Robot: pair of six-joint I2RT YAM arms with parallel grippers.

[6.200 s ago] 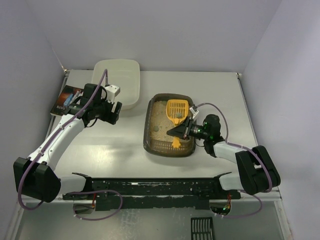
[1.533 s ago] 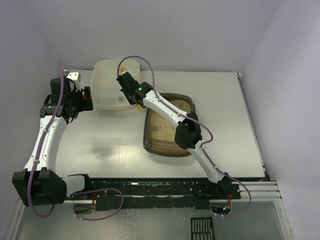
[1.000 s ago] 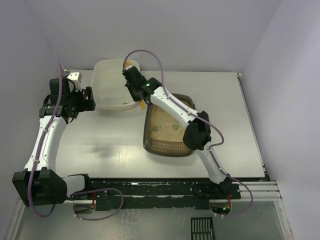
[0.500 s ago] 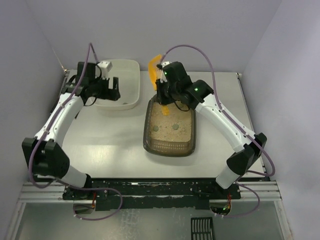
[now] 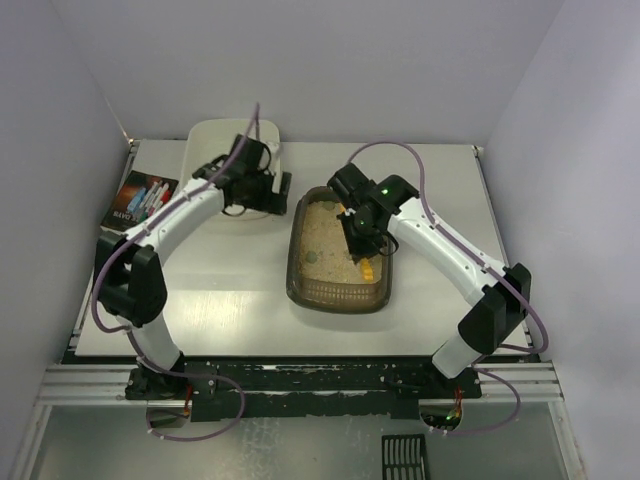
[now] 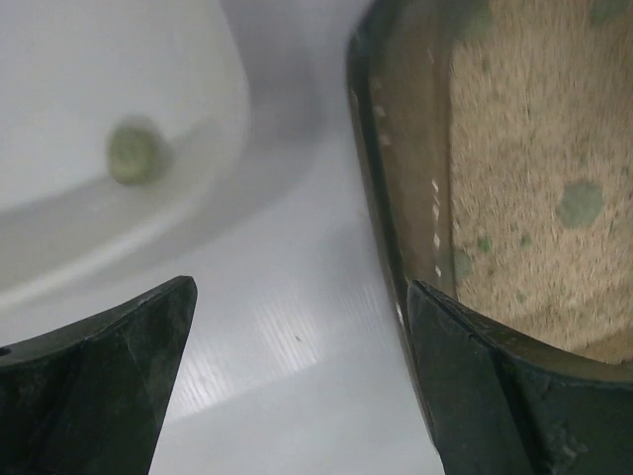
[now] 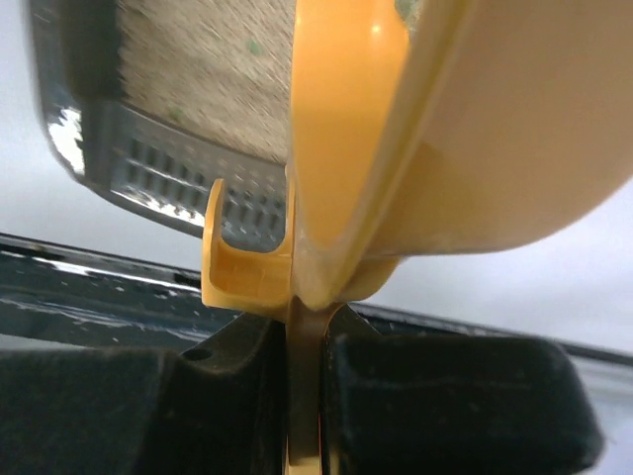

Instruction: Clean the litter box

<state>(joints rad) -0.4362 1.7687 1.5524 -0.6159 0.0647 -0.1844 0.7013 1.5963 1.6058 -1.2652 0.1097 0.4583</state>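
The litter box [image 5: 335, 293] sits near the middle of the counter [image 5: 220, 290], its beige litter dotted with grey-green clumps [image 6: 581, 203]. Over the box's far half we see the right tool [image 5: 360, 240] clenched on the handle of a yellow scoop [image 7: 445, 129]. From the wrist, its two fingers press flat against that handle, and the box's slotted end shows beyond. Just left of the box's far corner hangs the left tool [image 5: 262, 190], jaws spread wide and grasping nothing. Its wrist view frames a strip of bare counter between the fingers, with the box's dark wall to one side. Just beside the box's far left corner, with a narrow gap between them, stands a cream tub [image 5: 215, 140] holding a single green lump [image 6: 134, 153]. Farther left of the box lies a dark printed pack [image 5: 140, 197].
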